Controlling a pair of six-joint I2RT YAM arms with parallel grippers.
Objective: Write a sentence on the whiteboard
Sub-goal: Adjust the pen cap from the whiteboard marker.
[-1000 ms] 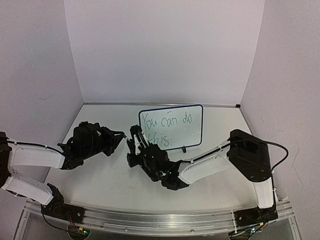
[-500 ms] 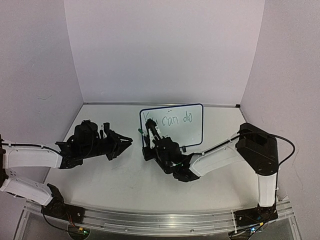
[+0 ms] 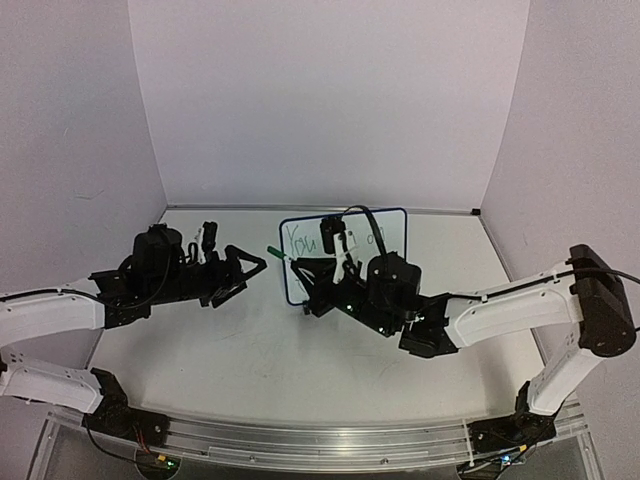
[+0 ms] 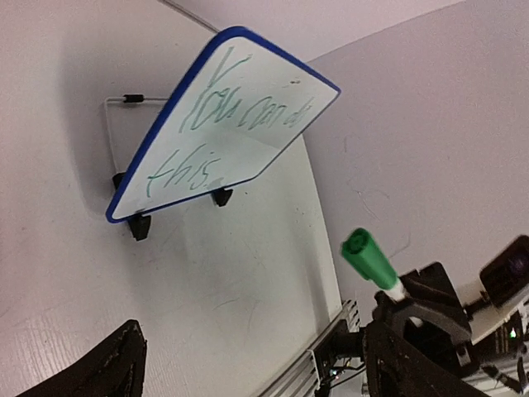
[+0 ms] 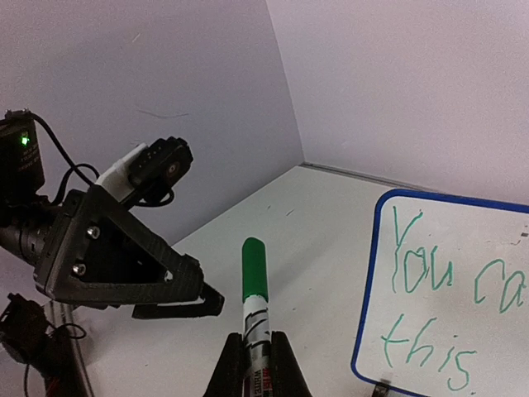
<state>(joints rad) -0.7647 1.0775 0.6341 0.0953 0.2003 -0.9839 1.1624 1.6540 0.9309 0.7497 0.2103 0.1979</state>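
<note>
The whiteboard [image 3: 393,228] stands propped on its little black feet toward the far middle of the desk [image 3: 250,350], its face turned to the near side. The sentence [image 5: 417,260] is on it in thin green writing over two lines, "You can do" above "this.", so to my eye the writing itself is done.

The right hand [image 5: 256,343] is clamped on a marker [image 5: 255,324], gripping the white barrel low down. The green cap [image 4: 369,258] is on. That hand sits just in front of the board's left edge, and of the two it is the nearer to the board.

The left hand [image 3: 238,252] hangs over the desk to the left of the board with its fingers spread wide and nothing between them.

What counts for the next move is how the marker lies. Its long axis runs leftward out of the right hand, capped end first, aimed past the left hand's spread fingers. The cap is close to those fingers but, as far as I can tell, apart from them. It looks to me like a hand-over or a pull on the cap. For that the left hand would need to come in along the marker's line and close on the green end squarely, or the marker may twist in the right hand's grip.
</note>
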